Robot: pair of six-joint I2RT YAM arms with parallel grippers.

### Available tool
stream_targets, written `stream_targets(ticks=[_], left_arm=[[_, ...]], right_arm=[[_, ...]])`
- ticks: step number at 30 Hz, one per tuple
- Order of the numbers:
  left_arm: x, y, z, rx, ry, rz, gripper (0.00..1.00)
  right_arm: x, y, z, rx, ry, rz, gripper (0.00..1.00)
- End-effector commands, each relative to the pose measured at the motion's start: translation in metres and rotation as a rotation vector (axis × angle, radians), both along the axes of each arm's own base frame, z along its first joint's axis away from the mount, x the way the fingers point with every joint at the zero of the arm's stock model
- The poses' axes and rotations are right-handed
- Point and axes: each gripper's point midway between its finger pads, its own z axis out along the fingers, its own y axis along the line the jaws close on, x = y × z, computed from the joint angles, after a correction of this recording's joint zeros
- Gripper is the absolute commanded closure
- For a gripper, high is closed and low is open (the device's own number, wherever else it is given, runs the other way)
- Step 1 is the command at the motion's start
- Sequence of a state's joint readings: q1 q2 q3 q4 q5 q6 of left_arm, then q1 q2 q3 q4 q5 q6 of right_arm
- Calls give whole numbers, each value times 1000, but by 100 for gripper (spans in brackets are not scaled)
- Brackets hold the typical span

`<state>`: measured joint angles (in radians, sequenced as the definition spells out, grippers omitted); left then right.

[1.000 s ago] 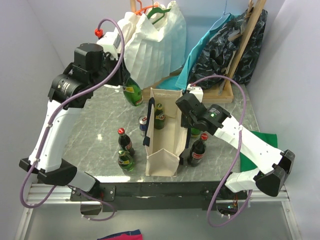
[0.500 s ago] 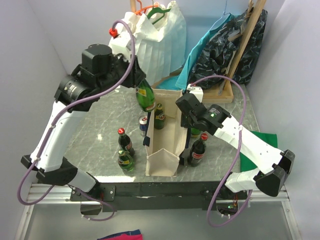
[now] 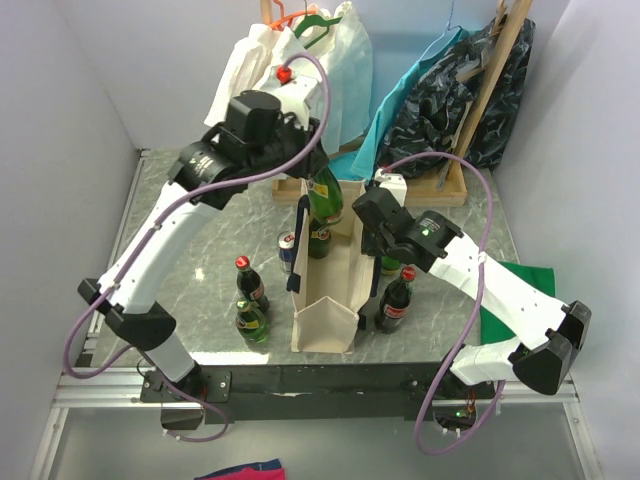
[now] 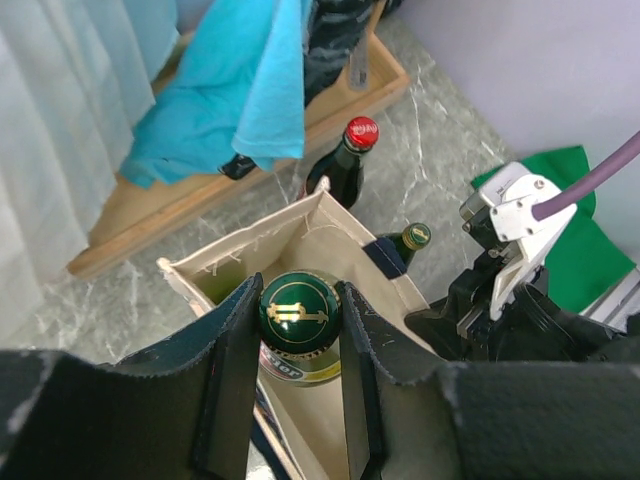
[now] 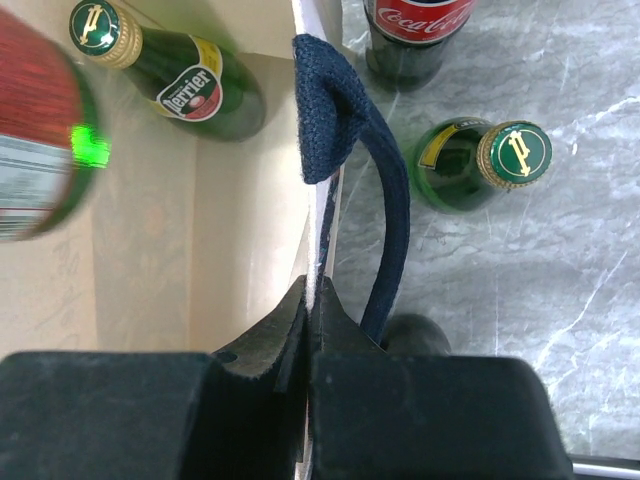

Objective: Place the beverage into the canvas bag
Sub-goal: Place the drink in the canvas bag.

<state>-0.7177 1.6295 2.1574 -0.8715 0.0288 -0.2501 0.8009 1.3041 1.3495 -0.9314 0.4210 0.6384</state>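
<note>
The cream canvas bag (image 3: 325,305) with navy handles stands open at the table's middle. My left gripper (image 3: 318,182) is shut on the neck of a green Perrier bottle (image 3: 322,198) and holds it upright over the bag's far end. In the left wrist view the jaws (image 4: 300,292) clamp the bottle's cap (image 4: 300,318) above the bag's opening (image 4: 330,235). My right gripper (image 3: 366,232) is shut on the bag's right wall rim (image 5: 315,295), beside the navy handle (image 5: 385,220). Another Perrier bottle (image 5: 190,85) stands inside the bag. The held bottle (image 5: 35,150) is blurred at the left.
Right of the bag stand a cola bottle (image 3: 397,300) and a green bottle (image 5: 480,165). Left of it are a can (image 3: 287,248), a cola bottle (image 3: 250,283) and a green bottle (image 3: 250,322). A white pleated garment (image 3: 300,90), teal cloth (image 3: 400,110) and wooden tray (image 3: 450,190) are behind.
My left arm has swung right with the green bottle, from the back left of the table to over the bag's far end. The right gripper has stayed on the bag's rim.
</note>
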Motion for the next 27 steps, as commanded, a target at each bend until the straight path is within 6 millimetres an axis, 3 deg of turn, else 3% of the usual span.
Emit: stream_targets(ticks=[1, 10, 27], left_arm=[[-2, -13, 78, -208, -192, -10, 99], [12, -45, 39, -150, -141, -3, 99], [32, -56, -22, -96, -87, 67, 99]], right_arm=[[3, 1, 14, 43, -58, -9, 100], [-1, 1, 17, 59, -57, 5, 100], [-5, 2, 25, 86, -56, 14, 100]])
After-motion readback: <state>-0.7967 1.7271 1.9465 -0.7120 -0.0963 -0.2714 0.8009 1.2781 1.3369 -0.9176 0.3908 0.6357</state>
